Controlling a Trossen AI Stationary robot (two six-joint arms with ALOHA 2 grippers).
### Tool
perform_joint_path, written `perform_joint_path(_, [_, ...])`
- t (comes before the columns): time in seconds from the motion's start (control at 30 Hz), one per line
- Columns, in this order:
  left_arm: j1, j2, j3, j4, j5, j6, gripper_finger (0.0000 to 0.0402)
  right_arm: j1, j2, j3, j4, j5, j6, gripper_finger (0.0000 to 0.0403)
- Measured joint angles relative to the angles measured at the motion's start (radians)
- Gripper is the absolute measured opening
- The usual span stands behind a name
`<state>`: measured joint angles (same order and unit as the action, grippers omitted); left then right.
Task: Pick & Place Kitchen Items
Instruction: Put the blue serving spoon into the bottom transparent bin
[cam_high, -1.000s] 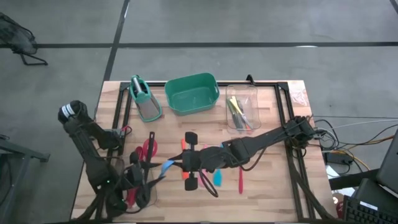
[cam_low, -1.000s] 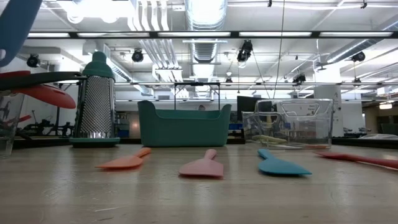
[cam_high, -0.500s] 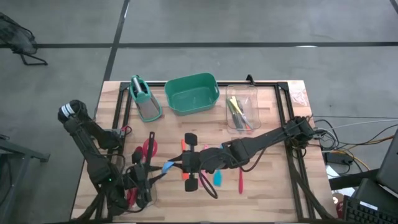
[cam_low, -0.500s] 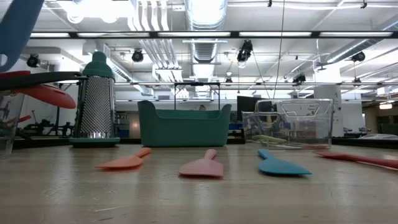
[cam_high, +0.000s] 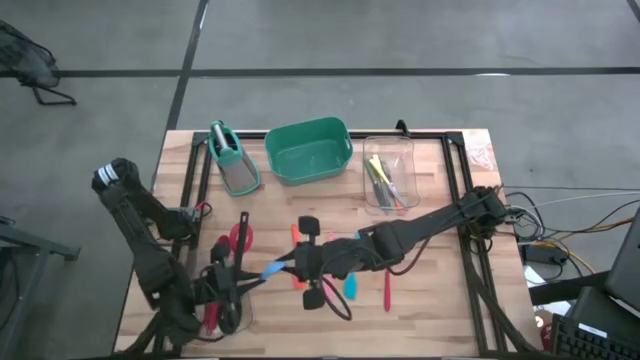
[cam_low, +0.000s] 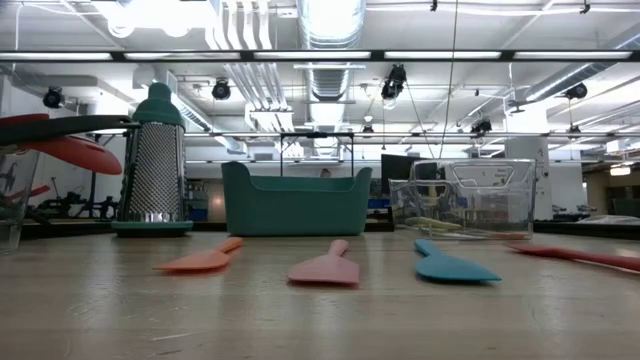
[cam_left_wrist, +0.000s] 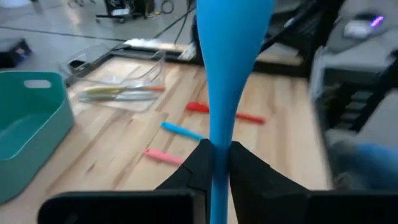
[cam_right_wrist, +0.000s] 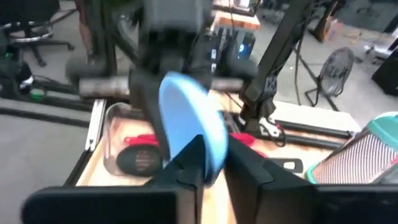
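spanning both end effectors, blue spatula (cam_high: 272, 268), long axis left-right

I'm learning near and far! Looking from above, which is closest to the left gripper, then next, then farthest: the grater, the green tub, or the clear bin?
From the left gripper:
1. Grater, back left.
2. Green tub, back middle.
3. Clear bin, back right.

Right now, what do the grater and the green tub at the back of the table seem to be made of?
The grater body looks like shiny perforated metal: it glints and shows a fine grid of holes. Its teal handle and base look like matte plastic. The green tub looks like moulded plastic with a smooth, dull, even surface and rounded corners; it could be silicone, the look leaves that open.
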<state>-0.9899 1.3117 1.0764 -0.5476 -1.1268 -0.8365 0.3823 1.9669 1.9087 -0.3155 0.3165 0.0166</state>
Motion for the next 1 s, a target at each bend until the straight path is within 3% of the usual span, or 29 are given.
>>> perform_joint_path(0.23, [-0.044, -0.097, 0.020, -0.017, -0.021, -0.120, 0.0030, 0.007, -0.008, -0.002, -0.115, -0.010, 0.028, 0.0138])
perform_joint_path(0.33, [-0.094, -0.116, 0.007, -0.060, -0.092, -0.224, 0.0030, 0.007, -0.006, -0.002, -0.133, -0.007, -0.011, 0.0160])
perform_joint_path(0.5, [-0.218, -0.108, -0.003, -0.221, -0.158, -0.476, 0.0030, 0.008, -0.006, -0.002, -0.224, -0.003, 0.046, 0.0181])
perform_joint_path(0.63, [-0.310, -0.077, -0.008, -0.395, -0.153, -0.744, 0.0030, 0.021, -0.006, -0.003, -0.299, -0.003, 0.084, 0.0191])
perform_joint_path(0.8, [-0.364, -0.050, -0.046, -0.609, -0.053, -1.073, 0.0030, 0.032, -0.003, -0.005, -0.307, -0.002, 0.111, 0.0198])
perform_joint_path(1.0, [-0.365, -0.019, -0.174, -0.632, 0.144, -1.327, 0.0043, 0.039, -0.002, -0.005, -0.294, -0.001, 0.114, 0.0193])
